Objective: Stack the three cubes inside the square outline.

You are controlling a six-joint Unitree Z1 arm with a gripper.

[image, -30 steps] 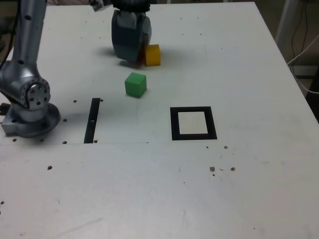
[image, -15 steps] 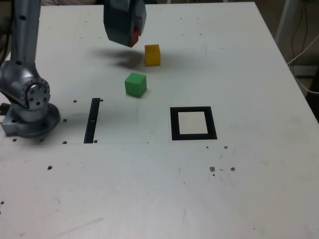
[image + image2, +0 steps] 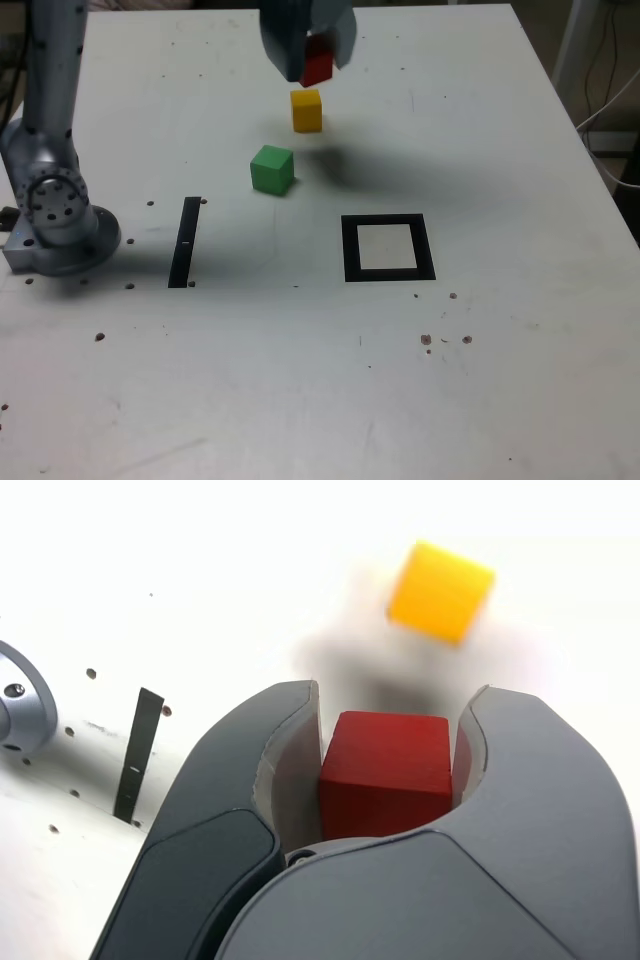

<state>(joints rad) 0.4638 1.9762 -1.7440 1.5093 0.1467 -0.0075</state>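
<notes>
My gripper [image 3: 312,62] hangs in the air at the far middle of the table, shut on the red cube [image 3: 317,67]. The wrist view shows the red cube [image 3: 385,770] clamped between both jaws of the gripper [image 3: 388,712]. Just below it in the exterior view, the yellow cube [image 3: 306,110] rests on the table; it also shows, blurred, in the wrist view [image 3: 441,590]. The green cube [image 3: 272,169] sits nearer, slightly to the exterior view's left. The square outline [image 3: 388,248], black with a pale centre, lies nearer still and to the right, with nothing inside it.
The arm's grey base [image 3: 55,215] stands at the exterior view's left. A thin black strip [image 3: 185,242] lies between the base and the square outline, and also appears in the wrist view [image 3: 137,753]. Cables [image 3: 610,90] hang past the table's right edge.
The gripper has lifted the red cube off the table beside the yellow cube and carried it up and to the exterior view's right. The yellow and green cubes have stayed put.
</notes>
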